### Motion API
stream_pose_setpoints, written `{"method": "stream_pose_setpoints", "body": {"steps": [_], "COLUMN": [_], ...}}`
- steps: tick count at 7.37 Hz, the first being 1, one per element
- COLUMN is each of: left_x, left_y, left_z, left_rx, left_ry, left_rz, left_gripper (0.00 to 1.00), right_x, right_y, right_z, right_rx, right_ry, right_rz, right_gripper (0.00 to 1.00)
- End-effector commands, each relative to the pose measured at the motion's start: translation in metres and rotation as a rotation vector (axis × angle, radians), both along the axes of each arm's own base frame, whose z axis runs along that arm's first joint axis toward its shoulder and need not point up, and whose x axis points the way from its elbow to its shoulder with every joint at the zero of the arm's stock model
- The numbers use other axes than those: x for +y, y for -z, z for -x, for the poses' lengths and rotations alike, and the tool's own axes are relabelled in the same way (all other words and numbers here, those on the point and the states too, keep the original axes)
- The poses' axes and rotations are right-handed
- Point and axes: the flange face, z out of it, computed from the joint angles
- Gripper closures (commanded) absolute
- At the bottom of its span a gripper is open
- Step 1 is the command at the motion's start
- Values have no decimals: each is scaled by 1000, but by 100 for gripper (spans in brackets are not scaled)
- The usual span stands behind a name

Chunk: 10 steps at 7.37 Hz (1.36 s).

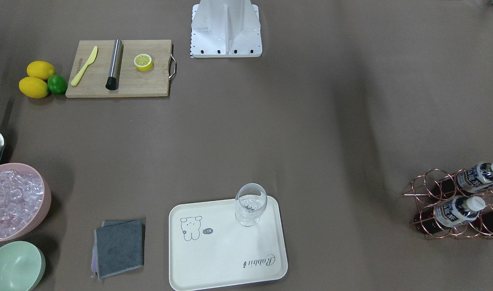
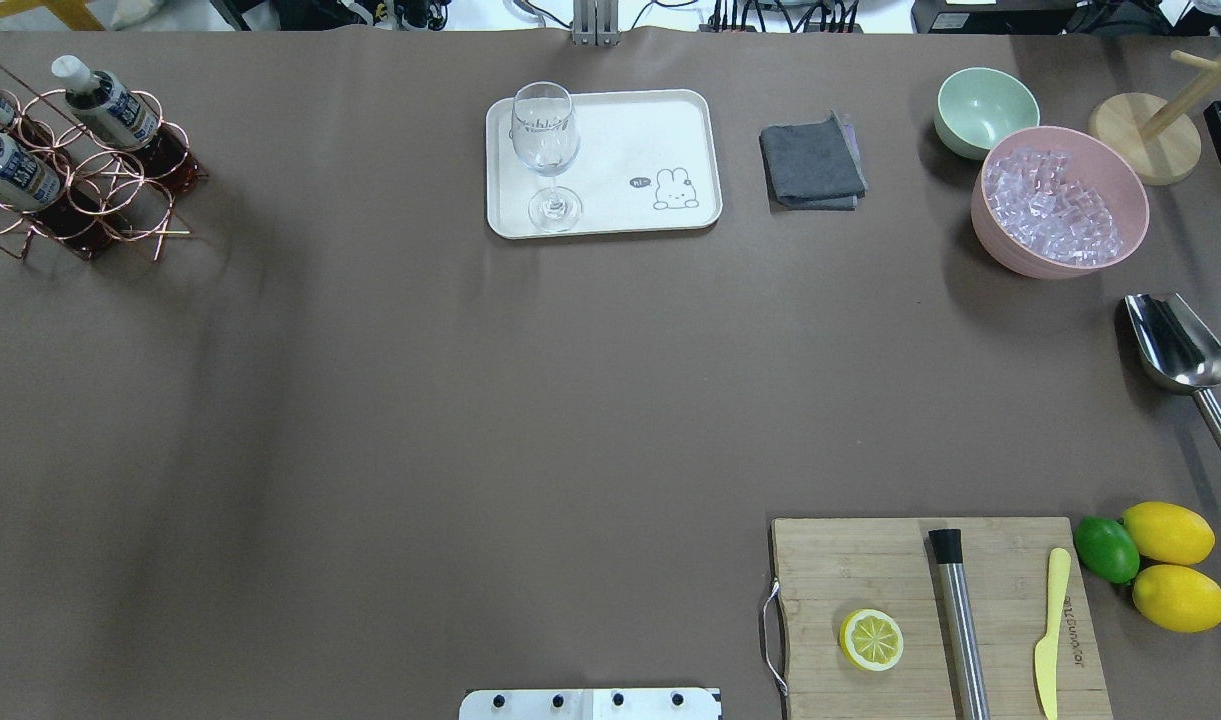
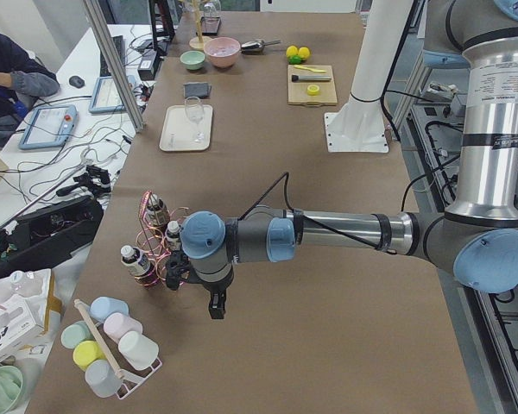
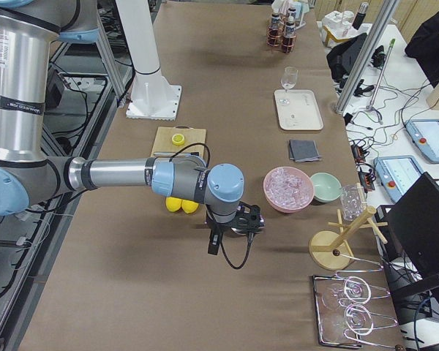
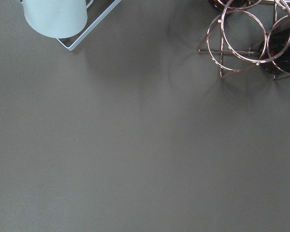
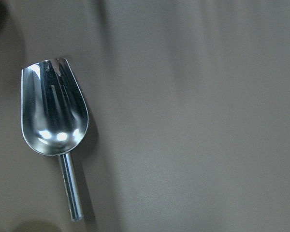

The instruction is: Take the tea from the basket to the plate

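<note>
Three tea bottles with white caps lie in the copper wire basket at the table's far left corner; two show in the front view. The cream plate with the bear print stands mid-table at the far edge, with a stemmed glass on it. My left gripper hangs over bare table next to the basket, apart from it; I cannot tell if it is open or shut. My right gripper hovers near the metal scoop; I cannot tell its state either.
A wooden cutting board holds a lemon half, a steel muddler and a yellow knife. Lemons and a lime lie beside it. A pink ice bowl, a mint bowl and a grey cloth stand right of the plate. A mug rack is near the basket.
</note>
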Motion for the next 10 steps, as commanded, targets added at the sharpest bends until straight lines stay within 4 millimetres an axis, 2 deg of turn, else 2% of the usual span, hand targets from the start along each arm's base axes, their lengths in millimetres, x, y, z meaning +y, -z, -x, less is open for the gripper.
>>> {"method": "stream_pose_setpoints", "body": {"steps": [1, 2, 5, 8, 10], "left_x": [0, -1, -3, -6, -29], "left_y": [1, 0, 3, 5, 25], "left_z": [0, -1, 0, -2, 3], "left_rx": [1, 0, -2, -22, -94], "left_ry": [0, 0, -2, -10, -38], "left_rz": [-4, 2, -5, -8, -34], "left_gripper": [2, 2, 2, 2, 2], "right_x": [0, -2, -8, -6, -5], "right_y": [-1, -7, 0, -4, -5], "right_z": [0, 0, -1, -1, -1], "right_rx": [6, 4, 8, 6, 5], "right_ry": [0, -2, -3, -3, -2], "right_rz": [1, 14, -48, -41, -39], "right_gripper": [0, 0, 0, 0, 0]}}
